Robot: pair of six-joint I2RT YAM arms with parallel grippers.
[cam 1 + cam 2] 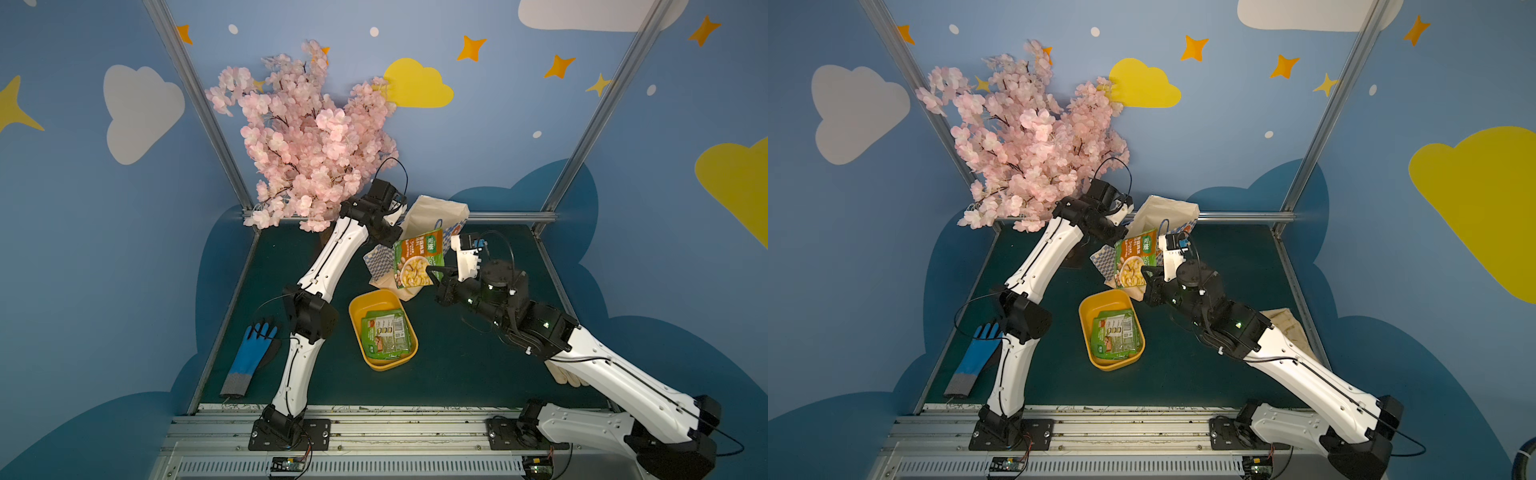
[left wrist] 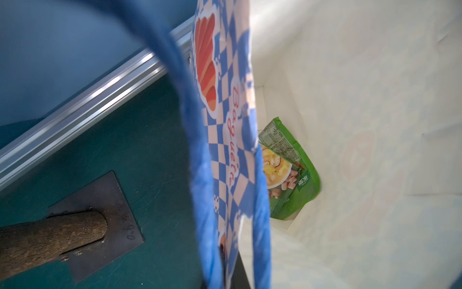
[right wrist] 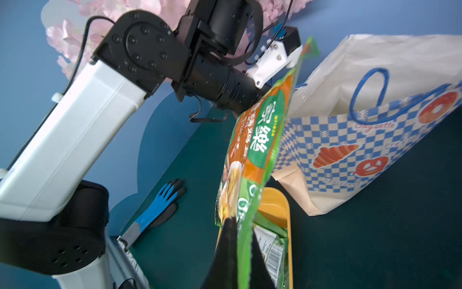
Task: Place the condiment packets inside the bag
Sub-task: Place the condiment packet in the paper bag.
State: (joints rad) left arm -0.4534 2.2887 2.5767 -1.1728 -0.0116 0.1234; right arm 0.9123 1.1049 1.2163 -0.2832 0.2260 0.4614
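Tabletop [image 1: 457, 353]: dark green, carries everything.
Bag [image 1: 432, 214]: 12 o'clock of tray, tilted, mouth gaping; left tool [image 1: 394, 235] clenched on its rim, likely keeping opening wide.
Tray [image 1: 374, 302]: yellow, mid-tabletop, stocks remaining condiment packets [image 1: 386, 336] within right arm's reach.
Held packet [image 1: 417, 257]: upright just outside bag mouth; right tool [image 1: 433, 275] grasping its 5 o'clock corner, leading edge free for insertion.
Bagged packet [image 2: 295, 175]: flat on bag floor, delivered.

one bag [image 1: 432, 210], one yellow tray [image 1: 360, 308], one blue glove [image 1: 249, 359], one blossom tree [image 1: 307, 137], at least four condiment packets [image 1: 417, 259].
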